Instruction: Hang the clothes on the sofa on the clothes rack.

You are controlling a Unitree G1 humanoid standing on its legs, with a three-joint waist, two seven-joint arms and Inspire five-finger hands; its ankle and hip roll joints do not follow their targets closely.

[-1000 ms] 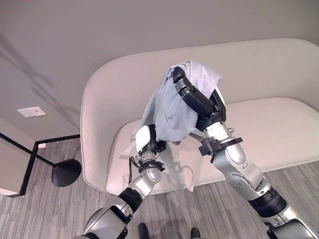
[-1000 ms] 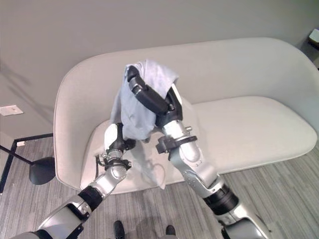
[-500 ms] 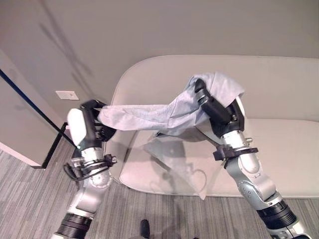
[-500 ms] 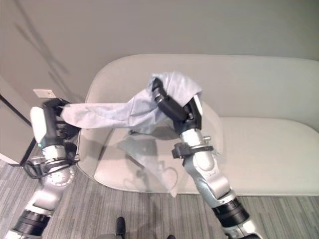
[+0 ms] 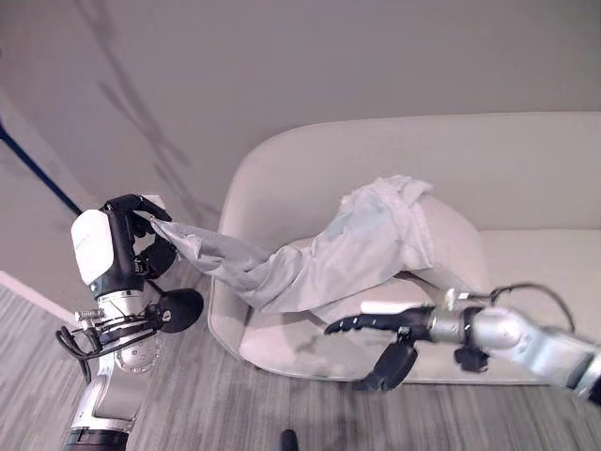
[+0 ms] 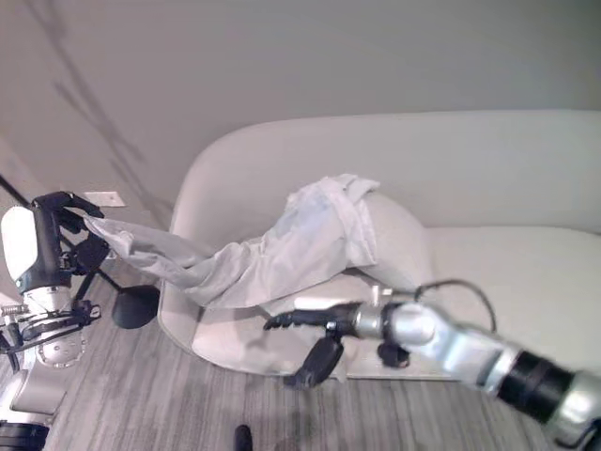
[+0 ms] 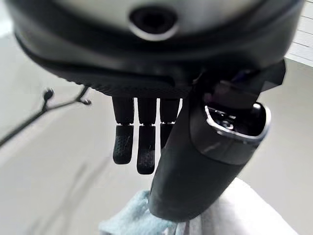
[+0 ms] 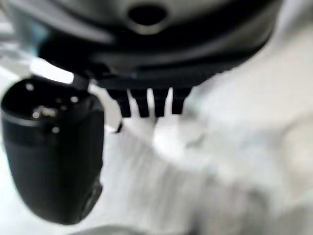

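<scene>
- Left hand (image 5: 120, 240) is raised beside the sofa's left end, fingers and thumb curled round one end of the pale grey garment (image 5: 329, 258), pinching the cloth.
- From that grip the garment stretches in a sagging band across the sofa's (image 5: 526, 169) rounded left edge to a bunched heap on the seat against the backrest.
- Right hand (image 5: 376, 329) hangs low in front of the seat's front edge, fingers straight and spread, thumb hanging down, holding nothing, just below the cloth.
- Grey wall rises behind the sofa; striped grey floor (image 5: 235, 404) lies open in front of it.
- Near the left hand, a black round lamp base (image 6: 137, 305) sits on the floor beside the sofa's left end.
</scene>
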